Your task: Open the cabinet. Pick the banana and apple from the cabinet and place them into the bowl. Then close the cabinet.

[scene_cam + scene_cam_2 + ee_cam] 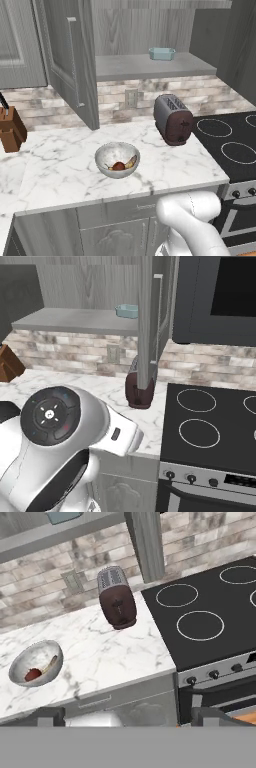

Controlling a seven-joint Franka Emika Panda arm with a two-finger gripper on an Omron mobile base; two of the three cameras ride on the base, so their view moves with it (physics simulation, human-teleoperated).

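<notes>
Yellow banana in bowl – beside apple, cabinet ajar, tool spread open

Fruit sitting in the bowl, cabinet doors standing open

The bowl is resting on the marble counter, holding the apple and the banana side by side. The cabinet is standing open, its left door swinging out over the counter, a light-blue dish sitting on its shelf. A toaster is standing beside the stove.
</notes>
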